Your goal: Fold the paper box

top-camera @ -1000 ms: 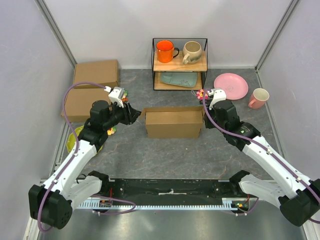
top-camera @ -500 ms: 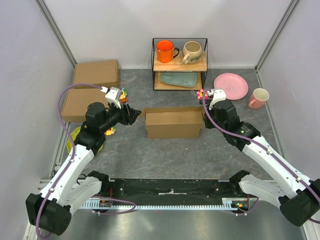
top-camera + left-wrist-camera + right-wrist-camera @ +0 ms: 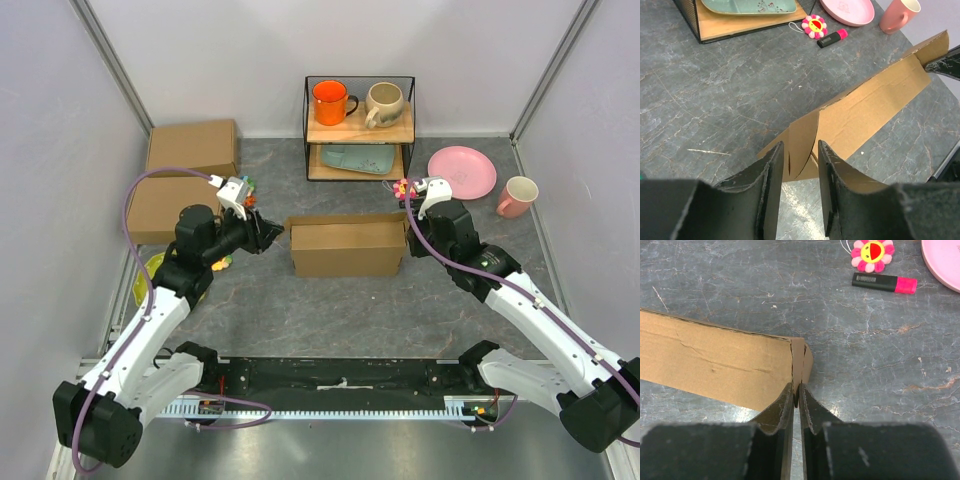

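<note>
Closing in from the left is the only real change. Over the last second my left gripper has edged nearer the left end of the box, and the arm behind it has resettled a little. The flap that stuck out at an angle toward the gripper a second ago still sticks out that way in the top view. The box itself has not shifted on the table.

It stands in the middle of the table between the two arms, a long low shape with its long wall up and its ends not yet closed.

In the left wrist view the jaws stand partly open, one on either side of the curved flap. The flap lies close to one finger with a dark gap on the other side, so I judge it straddled, not gripped.

My right gripper is almost fully closed, pinching the thin folded edge at the box's right end. It has not moved.

As I read it, the right side is anchoring the box while the left lines up on its flap. That flap is now where I can close on it or push it inward, so the left end looks like the next fold. The flap could bow and slip out of the loose jaws, or the box could pivot about the right pinch.
</note>
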{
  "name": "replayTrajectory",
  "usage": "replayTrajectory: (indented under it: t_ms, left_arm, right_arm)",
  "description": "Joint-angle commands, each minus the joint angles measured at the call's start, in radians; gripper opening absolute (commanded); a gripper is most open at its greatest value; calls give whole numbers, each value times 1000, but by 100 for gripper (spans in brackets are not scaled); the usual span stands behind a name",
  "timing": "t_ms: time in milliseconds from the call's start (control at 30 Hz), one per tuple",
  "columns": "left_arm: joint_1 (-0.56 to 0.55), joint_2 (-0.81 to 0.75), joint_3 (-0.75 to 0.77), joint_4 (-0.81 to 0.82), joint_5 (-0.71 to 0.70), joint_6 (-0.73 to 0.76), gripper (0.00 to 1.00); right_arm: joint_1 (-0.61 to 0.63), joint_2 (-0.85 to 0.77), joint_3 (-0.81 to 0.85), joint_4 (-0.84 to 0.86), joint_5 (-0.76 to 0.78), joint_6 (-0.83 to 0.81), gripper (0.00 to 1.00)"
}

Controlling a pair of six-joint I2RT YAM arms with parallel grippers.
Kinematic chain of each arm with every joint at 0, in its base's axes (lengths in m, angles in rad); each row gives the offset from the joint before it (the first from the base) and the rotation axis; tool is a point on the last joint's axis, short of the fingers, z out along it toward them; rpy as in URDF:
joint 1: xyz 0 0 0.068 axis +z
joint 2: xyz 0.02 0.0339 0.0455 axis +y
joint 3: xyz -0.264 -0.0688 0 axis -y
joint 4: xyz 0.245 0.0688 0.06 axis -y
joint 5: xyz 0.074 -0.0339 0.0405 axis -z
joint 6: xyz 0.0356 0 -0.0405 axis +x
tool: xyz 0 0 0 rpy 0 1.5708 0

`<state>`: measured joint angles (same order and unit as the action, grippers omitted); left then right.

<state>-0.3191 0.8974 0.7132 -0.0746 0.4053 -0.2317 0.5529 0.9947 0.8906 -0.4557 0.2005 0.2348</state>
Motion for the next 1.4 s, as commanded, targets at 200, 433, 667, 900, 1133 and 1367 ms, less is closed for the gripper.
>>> replayTrajectory:
  t_ms: [200, 433, 667, 900, 1133, 1367]
  left_arm:
    - [-18, 31, 29, -2, 7, 48, 39]
    - [-37, 44, 35, -30, 1, 54, 34]
    - [-41, 37, 61, -59, -16, 60, 25]
    - [-46, 51, 104, -73, -26, -21, 9]
    - [-64, 104, 157, -90, -10, -141, 3]
    - [-100, 149, 166, -123, -26, -254, 2]
  right_arm:
    - [7, -11, 28, 37, -10, 0, 14]
    - [7, -11, 31, 35, -13, 1, 14]
    - [5, -11, 31, 35, -16, 1, 14]
    - [7, -5, 36, 34, -23, 11, 13]
    - [10, -2, 36, 32, -24, 12, 13]
    - [15, 4, 34, 31, -24, 14, 12]
